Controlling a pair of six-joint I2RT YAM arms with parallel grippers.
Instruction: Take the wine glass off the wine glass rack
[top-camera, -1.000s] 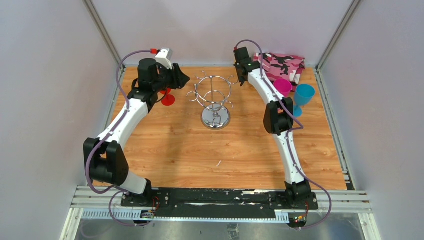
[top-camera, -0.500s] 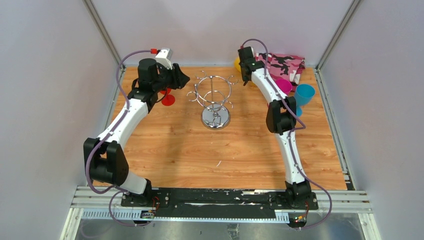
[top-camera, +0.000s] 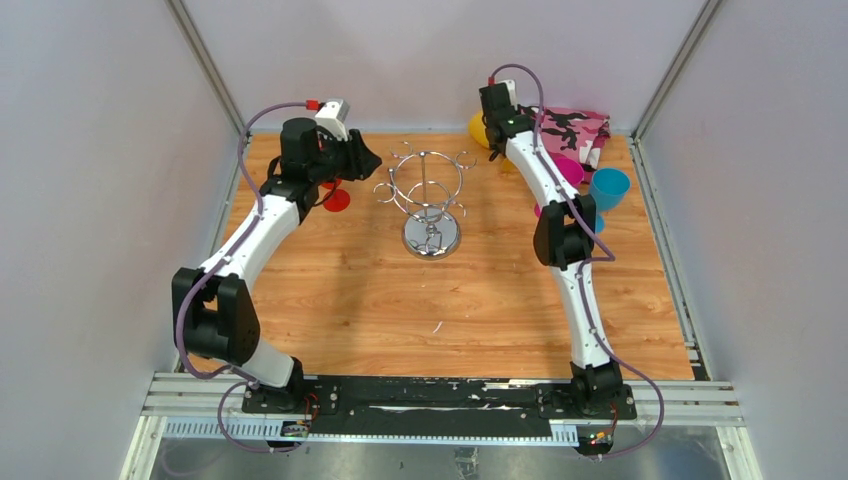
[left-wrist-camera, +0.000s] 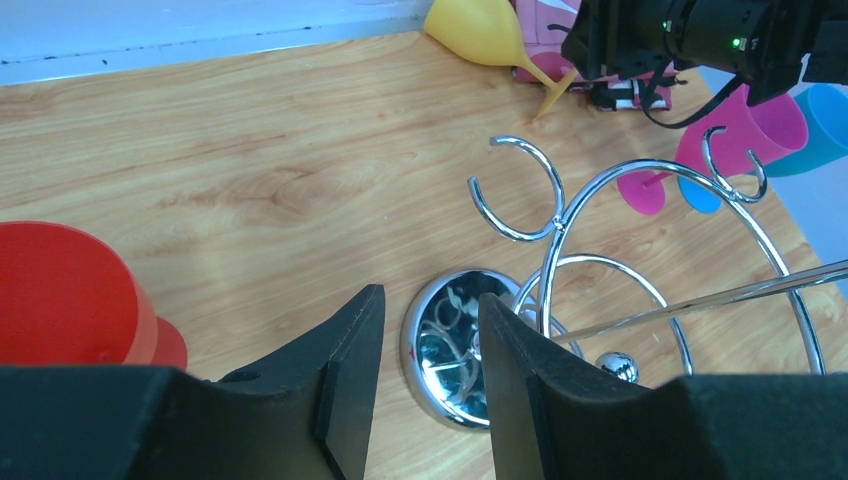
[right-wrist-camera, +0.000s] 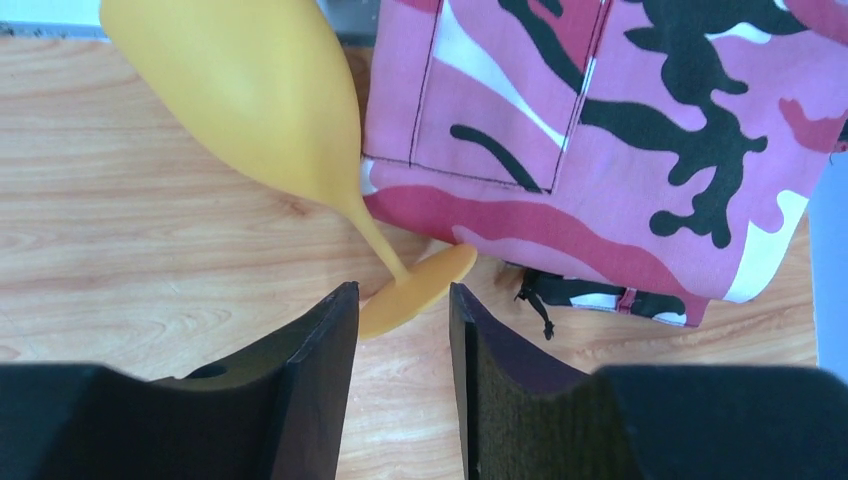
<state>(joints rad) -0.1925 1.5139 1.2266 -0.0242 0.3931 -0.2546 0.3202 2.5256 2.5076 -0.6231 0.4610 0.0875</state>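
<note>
The chrome wine glass rack (top-camera: 425, 192) stands mid-table, and I see no glass on its hooks. Its mirrored base (left-wrist-camera: 447, 342) shows in the left wrist view. A yellow wine glass (right-wrist-camera: 250, 90) lies tilted at the back, against a pink camouflage cloth; it also shows in the top view (top-camera: 477, 127). My right gripper (right-wrist-camera: 402, 290) is open, with the glass's foot just beyond its fingertips; it is by the glass in the top view (top-camera: 497, 140). My left gripper (left-wrist-camera: 430, 297) is open and empty, just left of the rack (top-camera: 362, 158). A red wine glass (top-camera: 337, 197) stands under it.
The pink camouflage cloth (top-camera: 572, 125) lies at the back right. A pink glass (top-camera: 568, 172) and a blue glass (top-camera: 608, 187) stand near the right edge. Grey walls close in the back and both sides.
My right gripper has moved back and to the right, away from the rack, and the yellow glass has come into view beside it. The left arm has hardly moved.
</note>
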